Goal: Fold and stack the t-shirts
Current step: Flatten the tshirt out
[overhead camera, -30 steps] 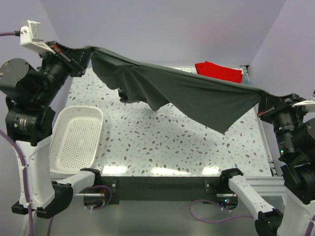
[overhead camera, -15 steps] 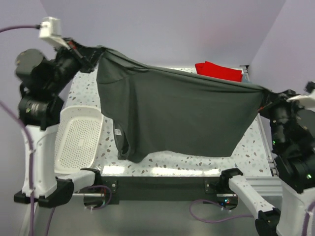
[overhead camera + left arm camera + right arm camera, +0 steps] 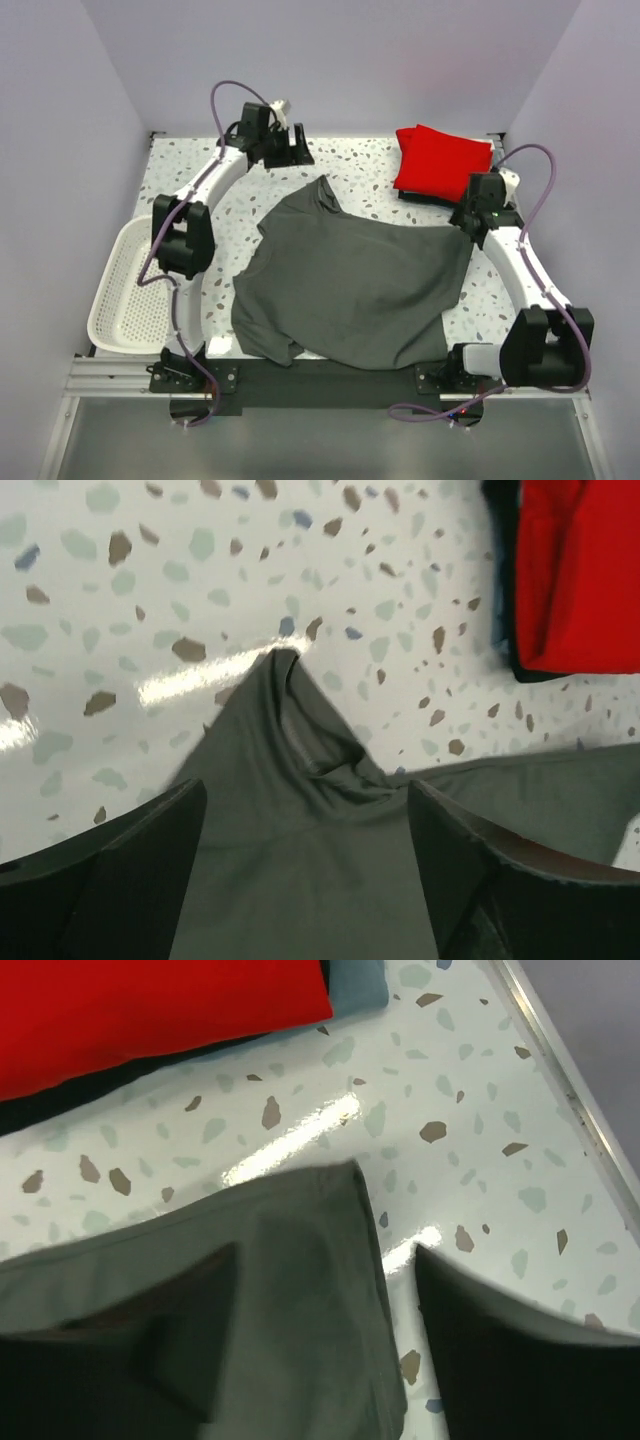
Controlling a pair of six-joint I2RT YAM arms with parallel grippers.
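Both arms [image 3: 207,180] outstretched, fingers [image 3: 100,880] apart

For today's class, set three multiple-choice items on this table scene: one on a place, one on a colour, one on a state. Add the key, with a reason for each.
1. Where is the white basket?
A. far right corner
B. left edge of the table
C. hanging from the wall

2. What colour is the top t-shirt of the far-right pile?
A. red
B. yellow
C. white

3. How does the dark grey t-shirt lie?
A. stretched in the air between the arms
B. folded into a small square
C. spread loose on the table

Key:
1 B: the basket sits at the left edge, beside the left arm.
2 A: bright red cloth tops that pile.
3 C: it lies flat and wrinkled, and the left end effector and right end effector stand open over its far edge, gripping nothing.
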